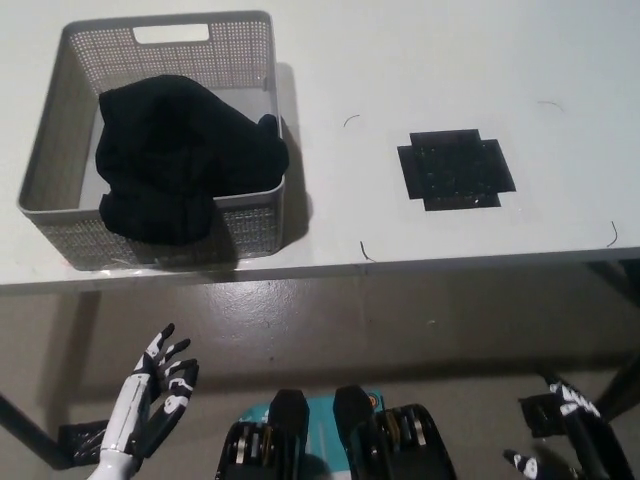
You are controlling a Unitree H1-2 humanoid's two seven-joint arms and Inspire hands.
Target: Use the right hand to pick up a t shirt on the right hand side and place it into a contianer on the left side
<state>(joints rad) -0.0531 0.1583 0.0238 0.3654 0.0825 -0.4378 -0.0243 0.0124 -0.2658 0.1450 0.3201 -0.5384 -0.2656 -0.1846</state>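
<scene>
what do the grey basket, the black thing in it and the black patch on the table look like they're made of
The basket looks like moulded matte grey plastic: stiff walls pierced with fine holes and a cut-out handle slot. The black t-shirt looks like soft matte fabric; it bunches and slumps over the front rim. The cross-shaped patch lies flat on the white table, perhaps tape or thin mat; the material is unclear.

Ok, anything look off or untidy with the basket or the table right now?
Only slightly: the black t-shirt is bunched in the grey basket and spills over its near rim rather than lying fully inside. The basket sits squarely on the white table; nothing looks damaged.
</scene>
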